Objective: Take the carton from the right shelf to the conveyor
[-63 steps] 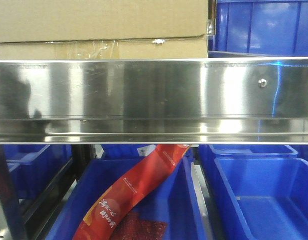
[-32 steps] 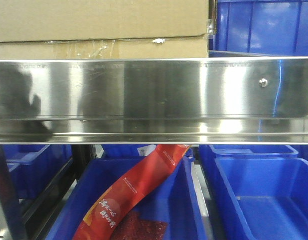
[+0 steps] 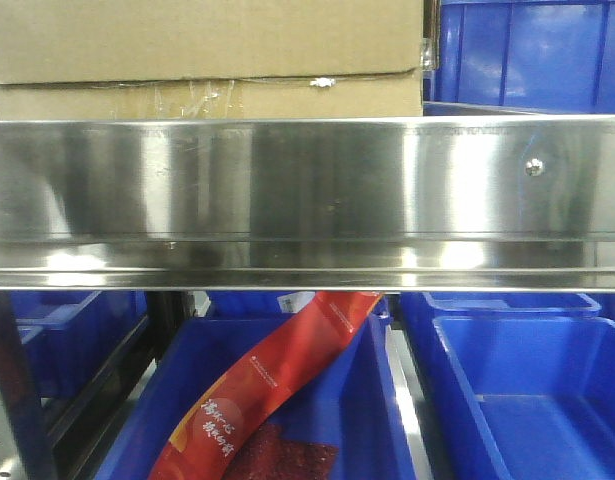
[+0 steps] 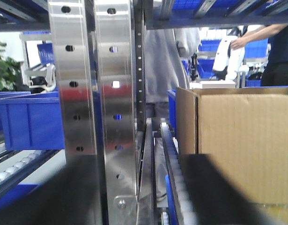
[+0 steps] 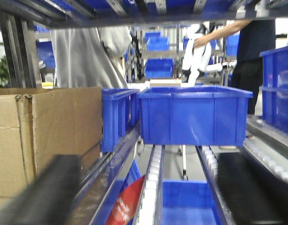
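The carton [image 3: 207, 60] sits on the right shelf [image 3: 307, 190], at 11 o'clock in the front view. Pulled out too low, it could snag the shelf's front edge; an uneven squeeze could let it slip. The left gripper [image 4: 139, 197], fingers apart, points level past a steel upright [image 4: 113, 93] with the carton at 3 o'clock. The right gripper [image 5: 151, 192], also spread, has it at 9 o'clock.
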Available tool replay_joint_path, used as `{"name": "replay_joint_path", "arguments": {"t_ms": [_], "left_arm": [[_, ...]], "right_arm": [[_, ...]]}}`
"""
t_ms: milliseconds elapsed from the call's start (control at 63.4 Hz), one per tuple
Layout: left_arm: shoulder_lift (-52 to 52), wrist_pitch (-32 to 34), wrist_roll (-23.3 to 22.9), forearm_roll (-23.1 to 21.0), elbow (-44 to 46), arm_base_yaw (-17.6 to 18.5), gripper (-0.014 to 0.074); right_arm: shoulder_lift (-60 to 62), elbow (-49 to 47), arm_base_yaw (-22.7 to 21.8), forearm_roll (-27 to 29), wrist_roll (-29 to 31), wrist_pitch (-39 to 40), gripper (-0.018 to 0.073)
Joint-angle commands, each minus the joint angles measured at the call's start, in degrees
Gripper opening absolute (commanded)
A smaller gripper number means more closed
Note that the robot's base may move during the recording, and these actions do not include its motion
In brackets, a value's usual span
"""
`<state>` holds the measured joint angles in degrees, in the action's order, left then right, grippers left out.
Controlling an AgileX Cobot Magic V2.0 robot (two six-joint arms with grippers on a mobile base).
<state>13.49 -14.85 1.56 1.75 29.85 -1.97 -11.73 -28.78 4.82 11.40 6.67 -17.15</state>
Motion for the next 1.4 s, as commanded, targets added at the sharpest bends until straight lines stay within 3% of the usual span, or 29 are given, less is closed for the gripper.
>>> {"name": "replay_joint_path", "arguments": {"t_ms": [0,95,237,442,599,852,978,1041,1104,1262,1388], "left_arm": [[3.44,-0.56,0.03,-0.80,2.12,-0.06,0.0492],[6.45,-1.70,0.03,-1.75,5.23,1.83,0.0537],[12.38,-7.49,0.03,-1.40,12.68,9.92,0.0514],[26.36,-15.74,0.03,-1.40,26.71,22.50,0.0508],[38.70,-22.39,0.03,-1.29,38.20,27.47,0.0508],[58.02,-34.45,-1.56,-0.82,61.05,27.63,0.0508],[66.98,-43.36,-8.25,5.81,74.90,27.63,0.0508],[70.53,-47.49,-10.36,10.49,80.52,27.48,0.0508],[73.34,-50.63,-11.27,11.97,85.49,26.47,0.0508],[79.17,-55.11,-11.27,5.96,93.27,20.15,0.0508],[81.56,-55.11,-11.27,2.43,94.03,15.38,0.0508]], "right_arm": [[-3.69,-1.06,-0.33,-0.02,0.32,0.22,0.0567],[-7.04,-2.54,-0.21,-0.02,0.32,0.80,0.0559],[-12.85,-9.27,1.46,0.74,0.32,-1.80,0.0559],[-25.24,-22.04,8.21,0.74,0.32,-8.01,0.0559],[-35.75,-32.96,12.69,0.74,0.32,-12.68,0.0559],[-52.72,-54.66,14.29,0.63,0.32,-27.42,0.0559],[-60.97,-68.63,14.29,-3.81,-6.19,-37.73,0.0559],[-64.81,-74.81,14.29,-6.88,-9.42,-42.53,0.0559],[-68.92,-80.62,14.29,-8.07,-10.69,-46.42,0.0559],[-77.05,-92.25,14.72,-7.86,-11.74,-52.80,0.0559],[-82.67,-98.91,16.32,-7.86,-11.74,-52.81,0.0559]]}}
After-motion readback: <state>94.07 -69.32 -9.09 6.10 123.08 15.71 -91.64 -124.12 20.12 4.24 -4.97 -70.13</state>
